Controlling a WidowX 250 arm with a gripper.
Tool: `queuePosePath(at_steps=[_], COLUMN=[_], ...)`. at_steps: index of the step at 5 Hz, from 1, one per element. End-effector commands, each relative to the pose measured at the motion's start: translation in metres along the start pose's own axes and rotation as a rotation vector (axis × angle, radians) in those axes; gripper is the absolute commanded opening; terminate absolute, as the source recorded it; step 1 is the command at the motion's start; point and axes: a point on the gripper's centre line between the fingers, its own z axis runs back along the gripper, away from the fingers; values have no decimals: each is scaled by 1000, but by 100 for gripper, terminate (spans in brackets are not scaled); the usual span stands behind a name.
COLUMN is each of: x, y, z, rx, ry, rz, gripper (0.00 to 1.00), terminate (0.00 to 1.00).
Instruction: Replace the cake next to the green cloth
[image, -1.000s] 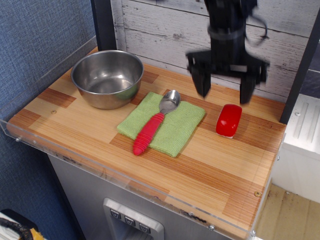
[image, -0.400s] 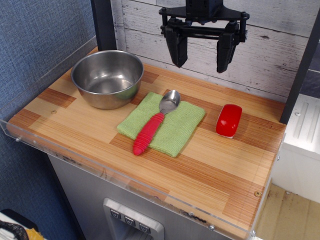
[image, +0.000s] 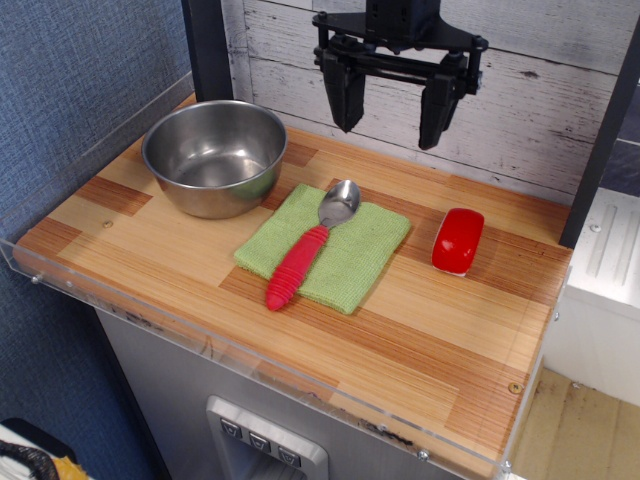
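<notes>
A wooden table (image: 420, 330) fills the view. Nearest, a spoon (image: 310, 245) with a red ribbed handle lies diagonally across the green cloth (image: 355, 262) at centre. The cake (image: 458, 240), glossy red, rests on the wood at 3 o'clock from the cloth, near it but apart. A steel bowl (image: 215, 155) stands at 10 o'clock. Farthest back, the black gripper (image: 388, 110) hangs above the table's rear edge, jaws spread wide and empty.
</notes>
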Motion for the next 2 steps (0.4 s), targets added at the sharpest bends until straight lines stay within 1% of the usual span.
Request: queuePosePath(at_steps=[1, 2], x=[2, 2], y=[2, 2], z=[12, 12], rx=[-6, -6], ry=[-44, -44], rz=[-4, -4], gripper=[100, 100], terminate=[0, 100])
